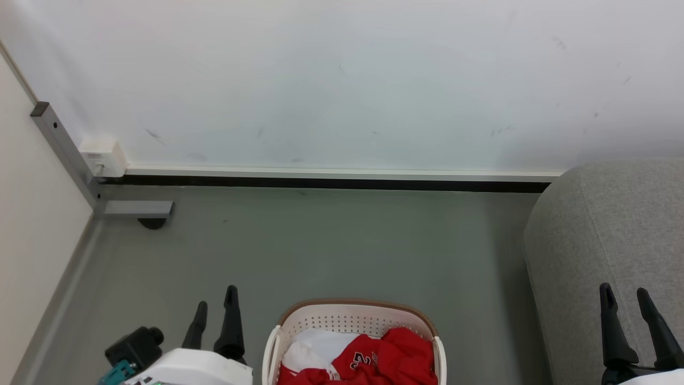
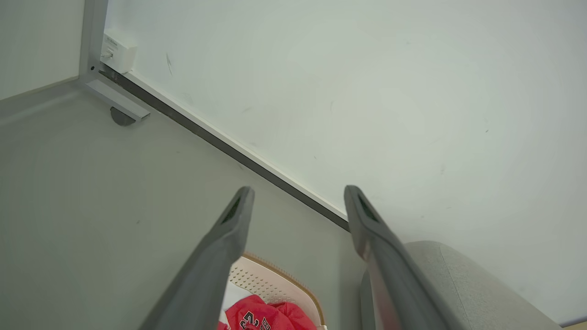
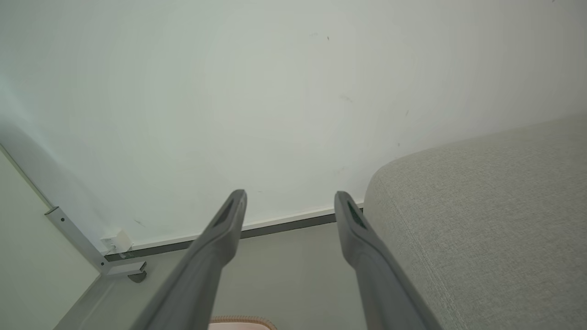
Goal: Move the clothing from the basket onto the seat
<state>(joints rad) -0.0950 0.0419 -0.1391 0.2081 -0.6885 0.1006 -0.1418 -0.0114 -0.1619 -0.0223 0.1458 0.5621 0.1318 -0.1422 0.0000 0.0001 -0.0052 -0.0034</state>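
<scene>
Bright red clothing (image 1: pixel 393 358) with white trim, all bunched up, a white-edged "23" showing on top. Lying inside the basket (image 1: pixel 347 320) — cream, with little holes in its wall and a brown rim — next to a plain white cloth (image 1: pixel 320 342). Basket down on the grey floor (image 1: pixel 320 246), at the bottom of the head view, with the big grey seat (image 1: pixel 604 224) off to its right and not touching it.

Left jaws wide open, holding nothing, up over the floor just left of the basket. Right jaws wide open too, holding nothing, seen against the seat.

From the head: the full width of the basket, both handles and the white cloth. From the left wrist: a corner of the basket with the red "23" low between the two fingers (image 2: pixel 220 256), and the round end of the seat. From the right wrist: a thin bit of brown rim at the bottom edge — and the rough weave of the seat up close.
</scene>
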